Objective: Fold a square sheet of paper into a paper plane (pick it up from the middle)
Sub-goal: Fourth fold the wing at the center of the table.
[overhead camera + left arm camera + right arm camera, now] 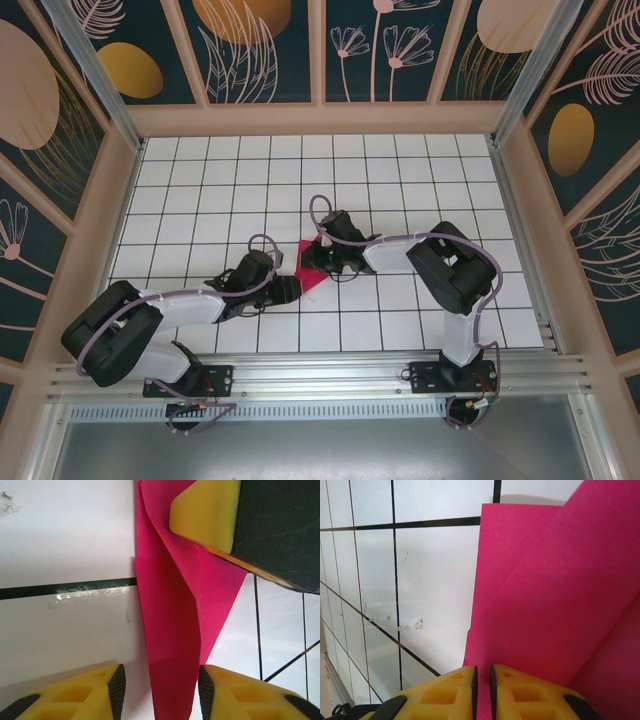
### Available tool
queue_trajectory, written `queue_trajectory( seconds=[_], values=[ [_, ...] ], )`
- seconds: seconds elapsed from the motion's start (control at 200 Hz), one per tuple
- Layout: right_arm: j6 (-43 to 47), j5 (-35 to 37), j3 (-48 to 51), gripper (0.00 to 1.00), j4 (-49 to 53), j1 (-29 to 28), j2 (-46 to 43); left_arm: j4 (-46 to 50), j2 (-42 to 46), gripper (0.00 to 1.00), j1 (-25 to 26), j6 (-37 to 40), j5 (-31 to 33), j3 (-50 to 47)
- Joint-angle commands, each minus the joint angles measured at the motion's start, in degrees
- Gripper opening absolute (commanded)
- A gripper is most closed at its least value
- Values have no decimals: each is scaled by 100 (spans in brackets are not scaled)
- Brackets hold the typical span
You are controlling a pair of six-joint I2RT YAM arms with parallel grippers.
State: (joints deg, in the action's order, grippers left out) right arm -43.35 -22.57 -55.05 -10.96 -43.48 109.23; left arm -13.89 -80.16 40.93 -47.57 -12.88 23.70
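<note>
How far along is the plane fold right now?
Done: the paper already carries diagonal creases and overlapping flaps, tapering to a narrow end. In hand: right claw is pinched on a folded edge; left claw stands open astride the narrow end. To do: no slim dart with wings yet; more folds needed.

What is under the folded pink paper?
The white tiled table shows around the folded paper. The right gripper is clamped on its edge. The tiles directly beneath, and the lower folded layers, are covered.
</note>
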Motion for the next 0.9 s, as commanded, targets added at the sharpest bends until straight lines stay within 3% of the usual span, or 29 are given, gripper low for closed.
queue_trajectory(
  seconds=[0.0,0.23,0.796,0.896],
  values=[
    [39,7,-106,19,85,-17,-33,-92,-111,41,-1,81,-73,130],
    [39,5,-97,19,68,-20,-21,-187,-195,24,-1,60,-105,117],
    [10,-89,-101,22,-193,-20,-254,22,-345,0,2,-141,239,-16],
    [29,-99,-91,23,-255,-18,-408,-7,-283,0,-3,-303,317,-119]
  ],
)
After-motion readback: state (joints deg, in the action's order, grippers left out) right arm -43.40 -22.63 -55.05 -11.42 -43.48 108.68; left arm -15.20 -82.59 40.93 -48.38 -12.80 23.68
